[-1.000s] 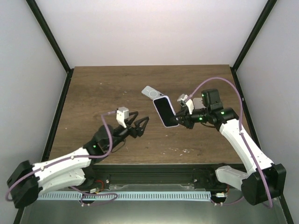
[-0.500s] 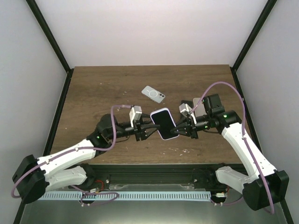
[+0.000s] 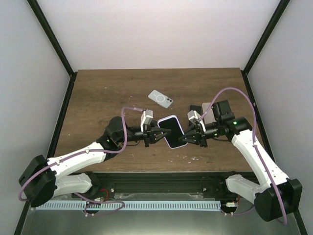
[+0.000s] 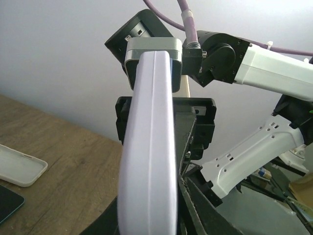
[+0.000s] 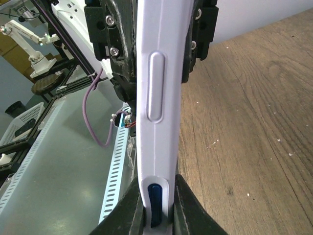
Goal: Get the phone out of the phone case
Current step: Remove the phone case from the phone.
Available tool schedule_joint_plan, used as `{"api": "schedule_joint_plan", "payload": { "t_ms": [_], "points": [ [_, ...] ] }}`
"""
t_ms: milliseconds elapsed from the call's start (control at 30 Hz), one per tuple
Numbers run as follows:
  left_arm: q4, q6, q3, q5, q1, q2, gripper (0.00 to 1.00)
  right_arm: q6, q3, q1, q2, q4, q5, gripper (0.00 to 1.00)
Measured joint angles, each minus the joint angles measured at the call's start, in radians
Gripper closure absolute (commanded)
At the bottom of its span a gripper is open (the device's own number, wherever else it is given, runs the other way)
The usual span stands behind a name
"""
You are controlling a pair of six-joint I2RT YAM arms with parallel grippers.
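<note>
Clamps phone case (image 5: 156, 88) at opposite ends with left gripper (image 3: 158, 135) and right gripper (image 3: 188, 138), bracing it aloft for prying phone (image 3: 171, 131) free.

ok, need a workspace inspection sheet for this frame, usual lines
Surface: wooden table, pale specks near front edge.
Job's things: cased phone held off the table, lilac case on.
Clutter: grey case lying flat; pale case and dark slab on the table.
Grippers: left tool and right tool clamp opposite sides of the phone.
Cables: purple cables loop over both arms, clear of the phone.
Surroundings: white walls, black frame; another white robot arm, white basket and brown boxes beyond.
</note>
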Motion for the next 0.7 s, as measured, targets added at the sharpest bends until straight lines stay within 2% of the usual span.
{"api": "schedule_joint_plan", "payload": {
  "t_ms": [200, 400, 467, 533, 700],
  "points": [
    [0.018, -0.005, 0.0, 0.003, 0.003, 0.0, 0.92, 0.009, -0.004, 0.0, -0.004, 0.014, -0.012, 0.98],
    [0.011, -0.017, 0.0, 0.008, 0.004, -0.001, 0.98, -0.013, 0.0, 0.0, 0.003, 0.0, -0.009, 0.62],
    [-0.017, -0.017, 0.001, 0.023, 0.011, -0.005, 1.0, -0.05, 0.016, 0.0, 0.011, -0.032, 0.009, 0.54],
    [-0.064, -0.023, 0.01, 0.05, 0.03, -0.009, 1.0, -0.097, 0.045, 0.0, 0.021, -0.074, 0.035, 0.48],
    [-0.172, -0.061, 0.068, 0.101, 0.102, -0.014, 1.0, -0.245, 0.104, 0.0, 0.026, -0.17, 0.132, 0.46]
  ]
}}
